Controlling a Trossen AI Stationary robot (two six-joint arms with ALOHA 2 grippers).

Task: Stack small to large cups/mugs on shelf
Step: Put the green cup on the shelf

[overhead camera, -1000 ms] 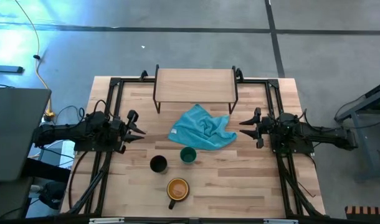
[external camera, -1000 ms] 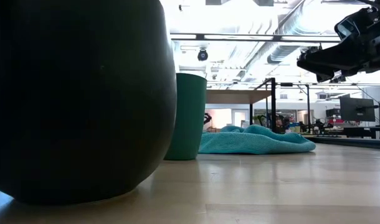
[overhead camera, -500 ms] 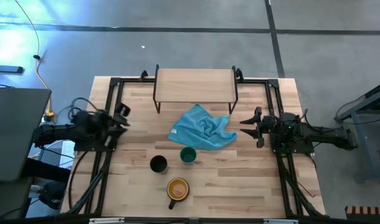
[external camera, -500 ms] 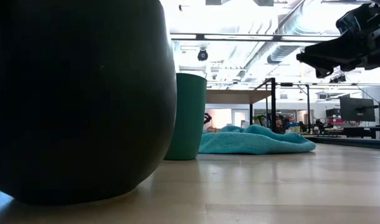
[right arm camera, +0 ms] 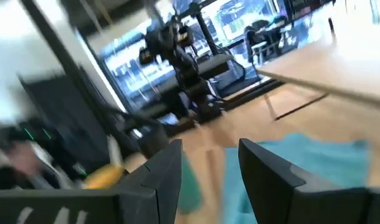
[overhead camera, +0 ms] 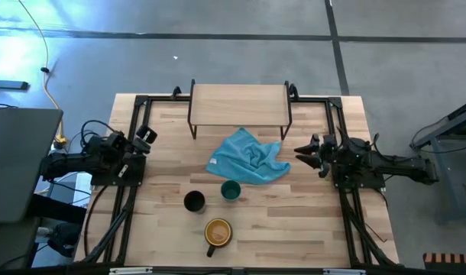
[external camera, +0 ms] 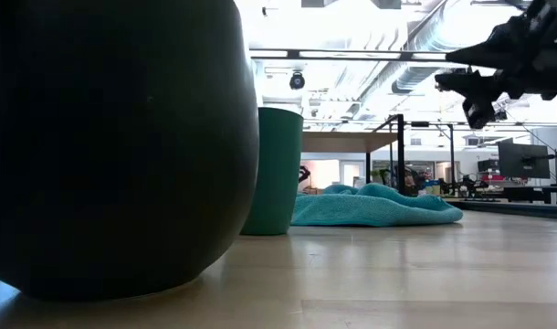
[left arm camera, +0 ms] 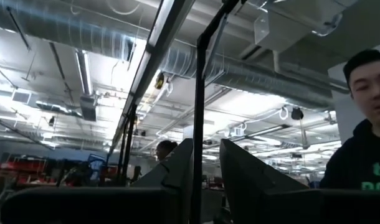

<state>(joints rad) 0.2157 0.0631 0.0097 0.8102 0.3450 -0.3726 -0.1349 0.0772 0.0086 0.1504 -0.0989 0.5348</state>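
Observation:
In the high view the teal cup (overhead camera: 231, 189), the black cup (overhead camera: 194, 201) and the dark mug with orange inside (overhead camera: 218, 231) stand upright on their bases on the tabletop, near its front middle. The light-wood shelf (overhead camera: 239, 103) stands on black legs at the far middle. My left gripper (overhead camera: 147, 138) is open and empty at the table's left, tipped upward; its wrist view (left arm camera: 205, 171) looks at the ceiling. My right gripper (overhead camera: 305, 150) is open and empty at the table's right, beside the cloth. In the low view the mug (external camera: 114, 146) hides the black cup; the teal cup (external camera: 277, 169) shows behind it.
A crumpled teal cloth (overhead camera: 247, 156) lies on the table between the shelf and the cups; it also shows in the low view (external camera: 374, 206) and the right wrist view (right arm camera: 308, 162). Black frame rails run along both table sides. A person (left arm camera: 364, 124) shows beyond the table.
My left gripper has drawn back toward the table's left edge and tipped upward. My right gripper has stayed in place and turned about its own axis. The cups, the cloth and the shelf have not moved.

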